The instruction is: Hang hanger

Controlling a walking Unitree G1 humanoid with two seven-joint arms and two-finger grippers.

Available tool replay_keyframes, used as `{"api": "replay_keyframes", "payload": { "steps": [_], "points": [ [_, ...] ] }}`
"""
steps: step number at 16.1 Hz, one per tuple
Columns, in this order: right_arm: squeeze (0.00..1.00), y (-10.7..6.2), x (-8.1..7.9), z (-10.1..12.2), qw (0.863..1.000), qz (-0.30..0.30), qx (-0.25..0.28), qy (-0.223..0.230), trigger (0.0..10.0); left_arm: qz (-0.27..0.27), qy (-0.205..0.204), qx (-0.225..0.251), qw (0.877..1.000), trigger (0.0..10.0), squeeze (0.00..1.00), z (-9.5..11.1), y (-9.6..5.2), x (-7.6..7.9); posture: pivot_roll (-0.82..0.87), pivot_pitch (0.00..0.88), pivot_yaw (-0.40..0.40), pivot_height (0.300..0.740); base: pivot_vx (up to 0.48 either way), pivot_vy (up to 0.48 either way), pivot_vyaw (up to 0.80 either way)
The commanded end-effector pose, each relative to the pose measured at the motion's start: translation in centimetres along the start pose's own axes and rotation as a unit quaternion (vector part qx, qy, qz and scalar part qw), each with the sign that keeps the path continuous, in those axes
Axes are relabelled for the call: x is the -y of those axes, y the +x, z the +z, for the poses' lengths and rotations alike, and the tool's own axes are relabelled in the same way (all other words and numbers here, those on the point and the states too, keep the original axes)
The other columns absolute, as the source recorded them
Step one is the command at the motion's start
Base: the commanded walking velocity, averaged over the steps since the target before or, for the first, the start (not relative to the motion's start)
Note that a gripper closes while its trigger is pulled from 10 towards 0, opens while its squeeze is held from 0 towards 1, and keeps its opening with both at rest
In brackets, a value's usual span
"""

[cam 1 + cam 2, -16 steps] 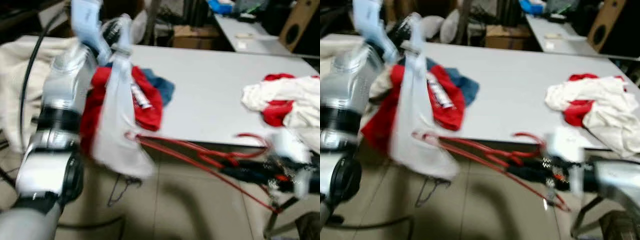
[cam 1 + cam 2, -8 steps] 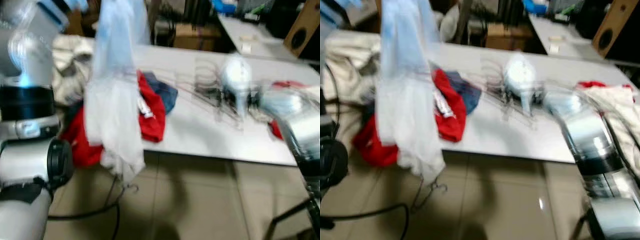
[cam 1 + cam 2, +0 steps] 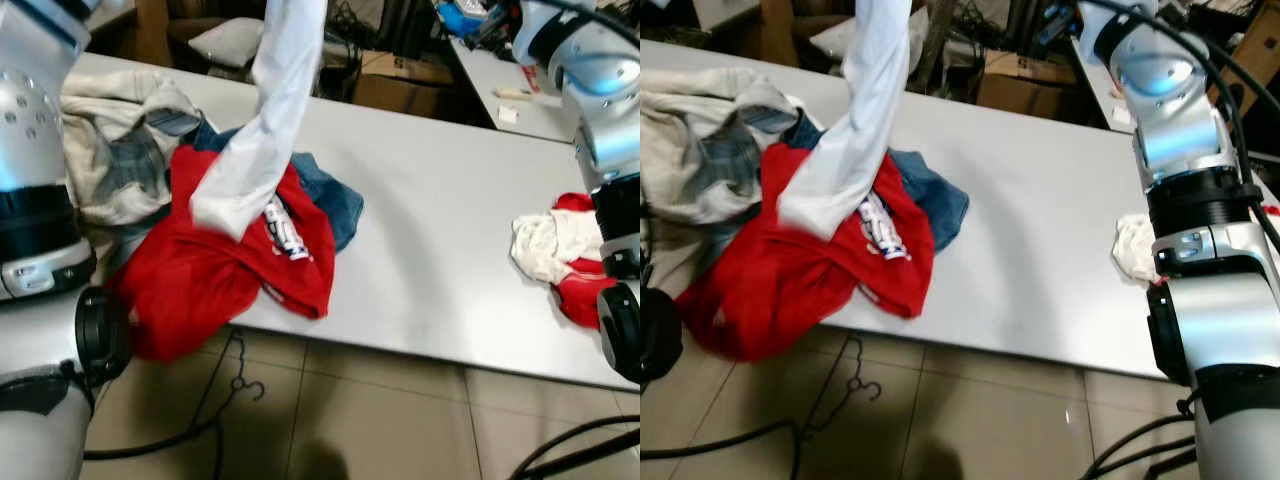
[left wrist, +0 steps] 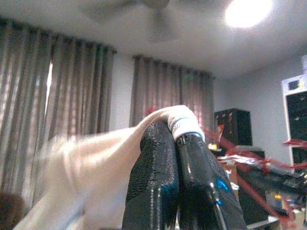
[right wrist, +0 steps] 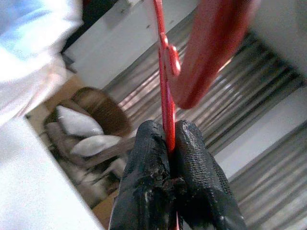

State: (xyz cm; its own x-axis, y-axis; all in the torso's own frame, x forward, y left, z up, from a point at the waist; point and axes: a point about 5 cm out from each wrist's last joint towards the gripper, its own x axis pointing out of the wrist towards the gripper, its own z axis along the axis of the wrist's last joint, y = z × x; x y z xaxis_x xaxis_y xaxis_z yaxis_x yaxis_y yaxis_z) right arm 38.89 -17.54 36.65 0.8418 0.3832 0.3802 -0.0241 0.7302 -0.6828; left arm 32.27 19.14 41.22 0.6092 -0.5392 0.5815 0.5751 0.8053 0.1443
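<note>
Hanger, red, is pinched between the closed black fingers of the right claw; right wrist view shows its thin shaft rising from the fingertips and its curved hook above, against curtains and a white surface.

Left wrist view: left claw is closed tight on a fold of the white garment, cloth bunched over the fingertips. Red hanger-like bars appear at the frame edge beyond; curtains and a ceiling light behind.

Eye views: white garment hangs down from above in the air, its lower end above the red shirt. Blue jeans lie just beside the red shirt; a beige and plaid heap lies further left. A white and red clothes bundle lies well apart at the right edge. Both silver arms reach up out of frame.
</note>
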Motion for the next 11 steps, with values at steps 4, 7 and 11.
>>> {"api": "replay_keyframes", "payload": {
  "steps": [4, 7, 11],
  "points": [
    [0.0, -4.3, -5.6, -3.8, 0.986, 0.163, -0.001, 0.013, 10.0, 0.015, 0.014, -0.108, 0.994, 10.0, 0.0, -6.3, -2.1, 2.1, -0.01, 0.0, -0.05, 0.74, 0.303, 0.0, 0.0],
    [0.0, -10.4, -8.8, -5.4, 0.961, 0.254, -0.028, 0.105, 10.0, -0.032, 0.068, -0.365, 0.928, 10.0, 0.0, -15.1, -10.2, 5.0, -0.02, 0.0, -0.032, 0.74, 0.0, 0.0, 0.0],
    [0.0, -13.1, -8.9, -5.7, 0.957, 0.202, -0.079, 0.193, 10.0, -0.016, 0.037, -0.424, 0.905, 10.0, 1.0, -14.4, -13.3, 4.5, -0.01, 0.0, -0.029, 0.74, 0.0, 0.0, 0.0]
  ]
}}
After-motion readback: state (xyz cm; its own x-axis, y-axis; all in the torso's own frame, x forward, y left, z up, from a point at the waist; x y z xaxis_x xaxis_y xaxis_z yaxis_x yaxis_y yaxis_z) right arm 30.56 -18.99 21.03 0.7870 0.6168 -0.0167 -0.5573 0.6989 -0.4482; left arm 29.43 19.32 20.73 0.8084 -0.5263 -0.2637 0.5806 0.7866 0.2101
